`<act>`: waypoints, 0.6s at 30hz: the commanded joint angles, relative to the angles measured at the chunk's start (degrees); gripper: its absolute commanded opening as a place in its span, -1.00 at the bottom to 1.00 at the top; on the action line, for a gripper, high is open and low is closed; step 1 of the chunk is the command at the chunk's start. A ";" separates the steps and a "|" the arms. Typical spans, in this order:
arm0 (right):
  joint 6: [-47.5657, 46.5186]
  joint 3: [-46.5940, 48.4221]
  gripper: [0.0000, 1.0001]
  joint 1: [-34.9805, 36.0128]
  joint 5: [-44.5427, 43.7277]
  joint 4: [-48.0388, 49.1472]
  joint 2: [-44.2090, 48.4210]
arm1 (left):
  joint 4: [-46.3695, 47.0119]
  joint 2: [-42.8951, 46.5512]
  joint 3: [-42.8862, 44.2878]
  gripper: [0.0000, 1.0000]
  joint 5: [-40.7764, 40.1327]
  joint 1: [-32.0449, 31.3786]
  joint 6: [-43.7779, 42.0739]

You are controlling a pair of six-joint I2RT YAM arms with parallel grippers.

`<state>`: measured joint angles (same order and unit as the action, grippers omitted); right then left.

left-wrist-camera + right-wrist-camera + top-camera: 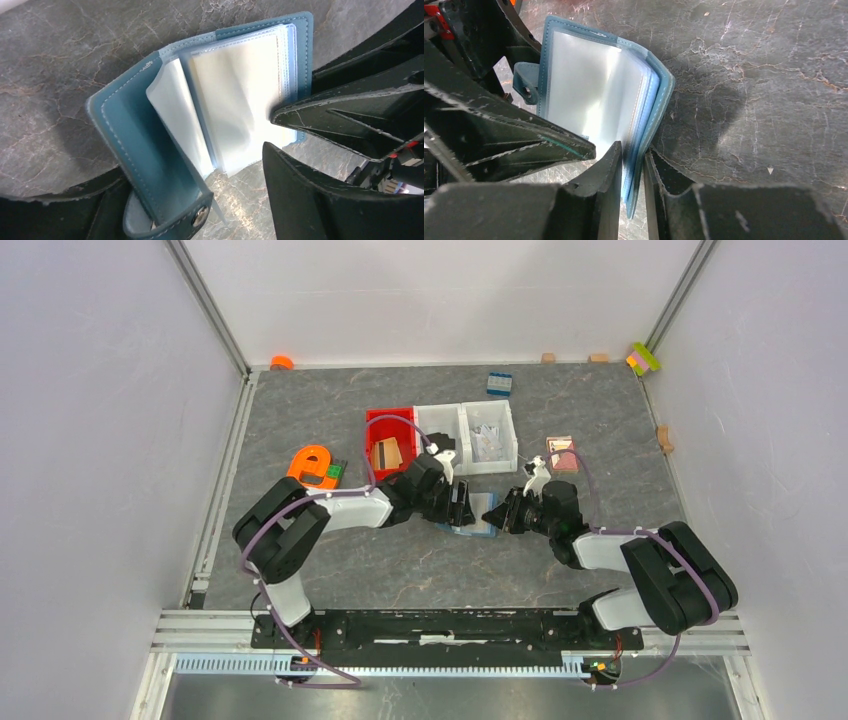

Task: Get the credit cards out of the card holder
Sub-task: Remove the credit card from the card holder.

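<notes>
The right jaws are clamped on the right-hand edge of the holder. One finger is inside against the clear sleeves and the other is outside against the blue cover. That pins this half and stops the holder skating across the table. To me it looks like an anchoring grip: fix one side and leave the other free to be worked.

The left jaws stand wide apart and grip nothing. They straddle the other half of the holder. One finger is near the loose edge of the sleeves, and the other is low by the raised cover and its snap tab. That cover is tilted up rather than lying flat. It may be leaning on the finger beside it, though I cannot tell if they touch.

The holder lies open on the table between the two arms, just in front of the bins. Its sleeves look pale and glossy, and I cannot make out a card in them.

Further out, a tan card lies in the red bin. What look like more cards sit on the table to the right of the white bins. So I would judge the emptying well along. The left jaws seem opened either to turn a sleeve and check it or to fish out whatever remains. The risk is pinching a thin sleeve instead of a card.
</notes>
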<state>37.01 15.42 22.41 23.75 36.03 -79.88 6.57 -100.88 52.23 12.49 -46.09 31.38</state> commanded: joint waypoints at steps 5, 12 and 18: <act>-0.31 0.55 -0.45 0.28 1.31 2.77 -0.02 | -2.69 -2.94 3.20 0.26 0.47 0.73 -1.80; -0.23 0.41 -0.17 0.30 1.32 2.87 -0.05 | -6.28 -5.42 5.65 -0.41 -0.15 0.91 -2.97; -0.97 0.09 0.07 0.35 -1.18 0.77 2.41 | -8.65 -6.97 6.72 -0.74 0.69 1.52 -2.85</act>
<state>37.17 15.40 22.41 24.16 36.21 -79.79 1.54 -105.97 57.21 12.67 -45.06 30.52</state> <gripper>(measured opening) 0.517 0.180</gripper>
